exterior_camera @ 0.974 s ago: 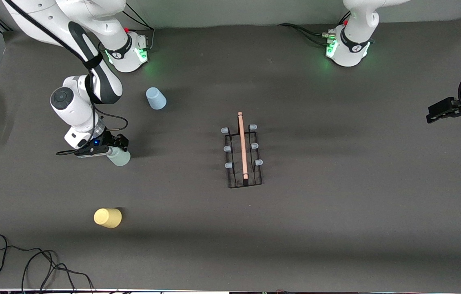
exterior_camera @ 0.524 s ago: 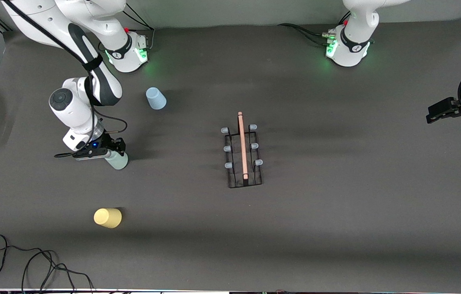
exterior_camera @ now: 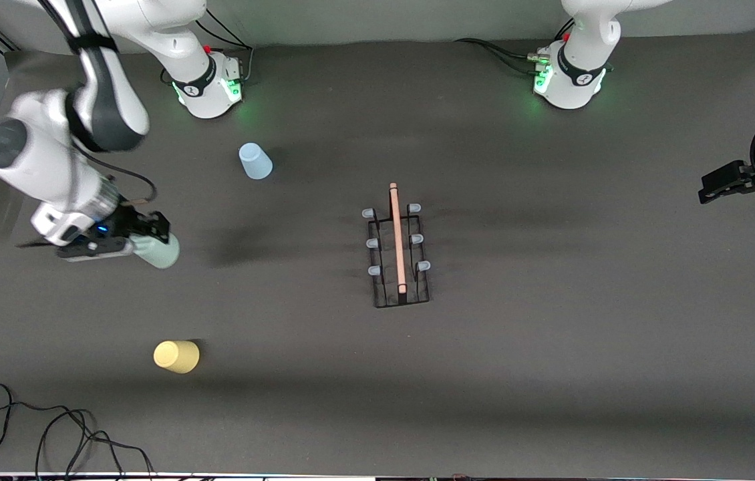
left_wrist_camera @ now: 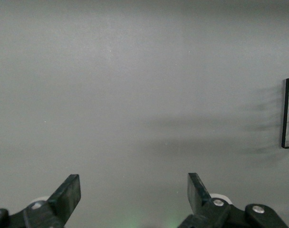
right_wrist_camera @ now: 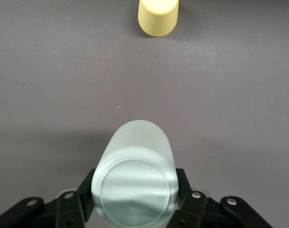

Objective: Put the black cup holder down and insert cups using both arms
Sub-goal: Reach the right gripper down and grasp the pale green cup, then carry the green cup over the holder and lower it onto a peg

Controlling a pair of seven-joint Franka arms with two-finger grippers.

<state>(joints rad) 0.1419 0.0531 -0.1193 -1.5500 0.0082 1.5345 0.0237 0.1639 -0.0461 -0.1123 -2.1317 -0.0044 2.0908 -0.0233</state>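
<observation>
Three small tapered plastic cups concern us. Our right gripper point(exterior_camera: 150, 242) clamps the pale green cup point(exterior_camera: 158, 252) across its sidewall, aloft over the table. The thin black wire rack with wooden rod handle point(exterior_camera: 399, 254) sits at its three o'clock. We judge the cup light, slick, crushable: squeeze gently. Our left gripper point(left_wrist_camera: 134, 192) waits, jaws spread, empty.

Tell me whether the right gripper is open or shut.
Shut: the right gripper has its fingers pressed on both sides of the pale green cup.
</observation>
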